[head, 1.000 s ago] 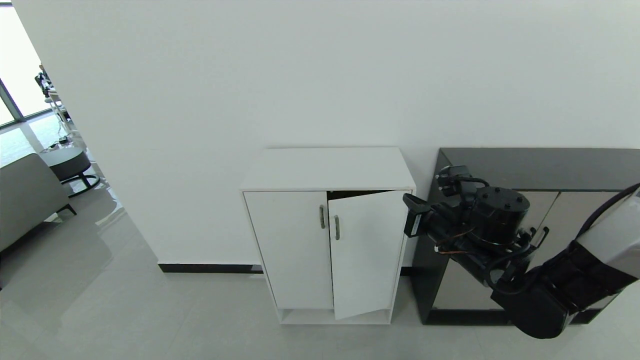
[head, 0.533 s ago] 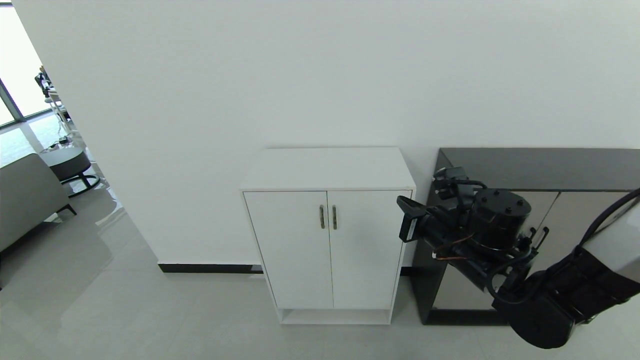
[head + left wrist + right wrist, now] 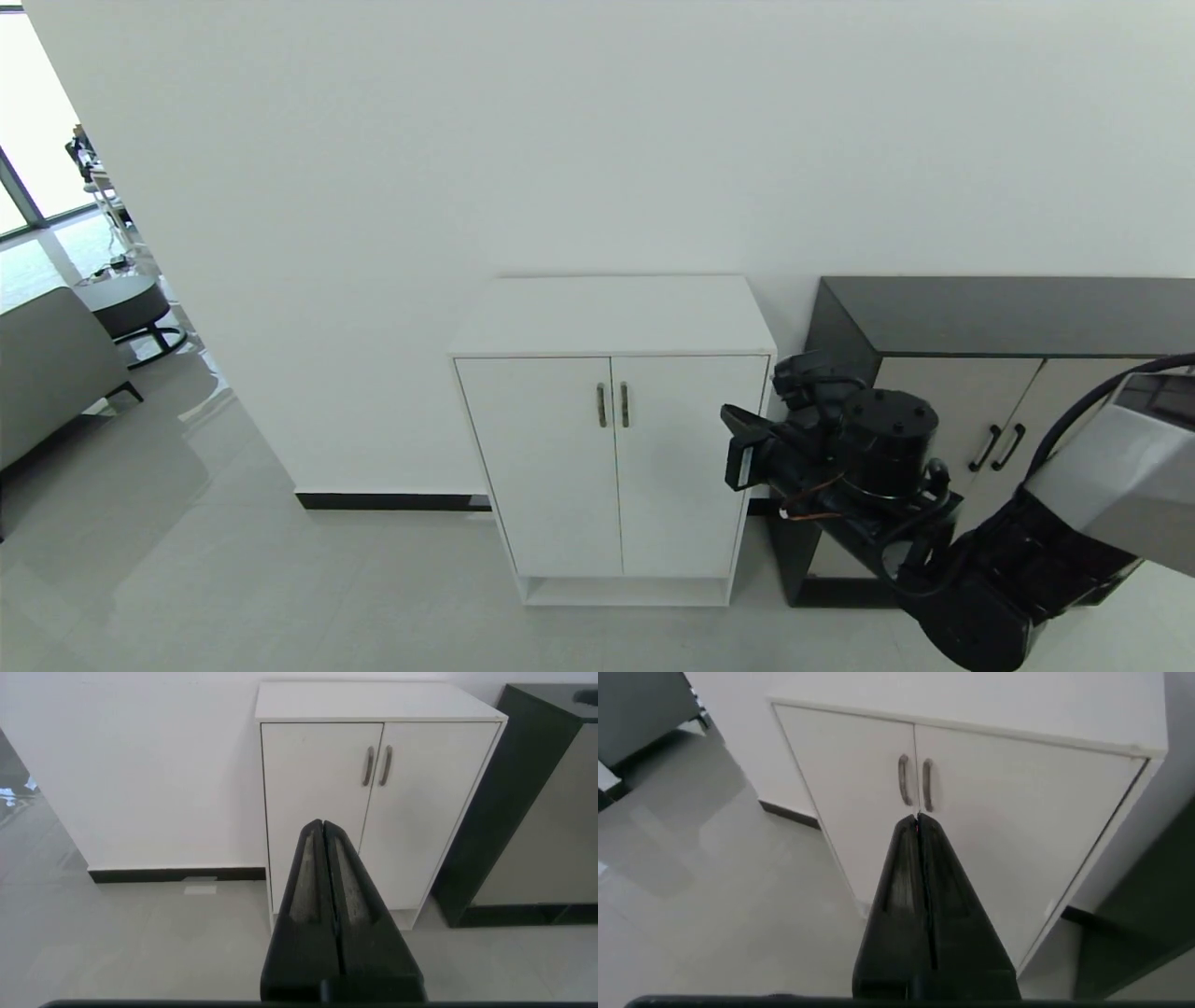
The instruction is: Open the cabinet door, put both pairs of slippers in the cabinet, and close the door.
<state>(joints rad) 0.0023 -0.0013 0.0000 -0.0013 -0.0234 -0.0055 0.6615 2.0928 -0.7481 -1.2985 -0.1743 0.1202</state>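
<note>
- Head view: white cabinet stands against the wall, just beside a black sideboard. Right door sits flush shut; a second ago it hung ajar. Right arm is lower and nearer the cabinet's right edge than before.
- Left wrist view: left gripper is pressed together and empty, well back from the cabinet front.
- Right wrist view: right gripper is pressed together and empty, pointing at the door handles.

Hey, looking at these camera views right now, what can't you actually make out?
1. Inside of the white cabinet: its shut doors hide it in every view, so where the slippers are cannot be told.
2. Dark sideboard: head view, cut off by the right edge, front partly behind the right arm.
3. Middle of the cabinet's foot: right wrist view, behind the shut right gripper.
</note>
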